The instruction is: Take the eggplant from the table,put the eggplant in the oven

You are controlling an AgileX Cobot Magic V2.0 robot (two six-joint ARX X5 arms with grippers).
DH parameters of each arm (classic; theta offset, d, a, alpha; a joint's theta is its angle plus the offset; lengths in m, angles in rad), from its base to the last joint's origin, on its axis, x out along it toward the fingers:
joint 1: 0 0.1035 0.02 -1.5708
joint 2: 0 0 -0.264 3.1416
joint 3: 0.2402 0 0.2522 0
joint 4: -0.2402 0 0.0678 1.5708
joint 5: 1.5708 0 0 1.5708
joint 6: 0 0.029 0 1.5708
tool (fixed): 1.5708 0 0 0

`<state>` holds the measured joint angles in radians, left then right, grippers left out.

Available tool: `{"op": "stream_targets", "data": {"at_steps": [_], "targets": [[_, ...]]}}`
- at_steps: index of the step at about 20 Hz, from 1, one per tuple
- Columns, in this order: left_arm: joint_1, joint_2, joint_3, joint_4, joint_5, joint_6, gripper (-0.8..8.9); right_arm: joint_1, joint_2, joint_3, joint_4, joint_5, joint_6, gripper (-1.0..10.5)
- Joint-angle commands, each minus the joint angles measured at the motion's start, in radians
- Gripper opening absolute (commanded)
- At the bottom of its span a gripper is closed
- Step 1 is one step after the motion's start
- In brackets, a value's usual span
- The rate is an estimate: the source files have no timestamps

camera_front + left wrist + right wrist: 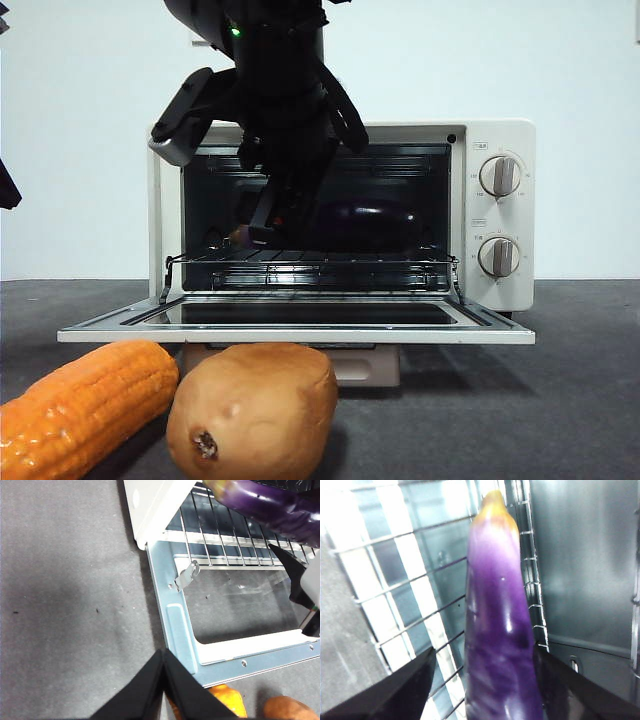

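The glossy purple eggplant [370, 222] [270, 505] [500, 645] lies lengthwise on the wire rack [410, 580] inside the cream oven [500, 140], whose glass door [300, 330] hangs open and level. My right gripper [272, 228] [485, 650] reaches into the oven from above, open. Its jaws straddle the eggplant's middle, with a gap showing on one side. My left gripper [162, 652] is shut and empty. It hovers over the grey table [65, 605] beside the oven's left corner.
An orange corn cob [80, 400] and a brown potato [255, 410] lie on the table in front of the open door. The door juts out toward them. Two knobs [500, 175] sit on the oven's right side.
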<state>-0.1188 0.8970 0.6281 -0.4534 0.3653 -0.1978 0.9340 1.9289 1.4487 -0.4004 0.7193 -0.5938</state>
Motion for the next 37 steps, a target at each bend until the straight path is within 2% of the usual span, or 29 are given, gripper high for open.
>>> {"op": "stream_targets", "data": {"at_steps": [1,4,6,10,12,16,22,29,37], "targets": [[0.001,0.035,0.006,0.013,0.002,0.006,0.04,0.036,-0.003,0.026,-0.026,0.018,0.04,3.1],[0.001,0.121,0.006,0.056,0.002,0.006,0.04,0.086,-0.094,0.026,-0.146,-0.018,0.182,2.9],[0.001,0.206,0.006,0.1,0.002,0.006,0.04,0.126,-0.2,0.026,-0.244,-0.088,0.259,2.4],[0.001,0.37,0.006,0.151,0.002,0.006,0.04,0.187,-0.424,0.026,-0.392,-0.103,0.319,0.7],[0.001,0.436,0.006,0.163,0.018,0.006,0.04,0.203,-0.525,0.026,-0.43,-0.104,0.333,0.0],[0.001,0.536,0.007,0.187,0.157,0.022,0.04,0.209,-0.709,0.026,-0.468,-0.102,0.375,0.0],[0.001,0.619,0.007,0.19,0.268,0.071,0.04,0.209,-0.864,0.026,-0.477,-0.102,0.386,0.0],[0.002,0.714,0.007,0.225,0.41,0.126,0.04,0.209,-0.986,0.026,-0.484,-0.099,0.4,0.0],[0.042,0.74,0.012,0.27,0.591,0.13,0.04,0.209,-1.064,0.026,-0.514,-0.091,0.428,0.0]]}}
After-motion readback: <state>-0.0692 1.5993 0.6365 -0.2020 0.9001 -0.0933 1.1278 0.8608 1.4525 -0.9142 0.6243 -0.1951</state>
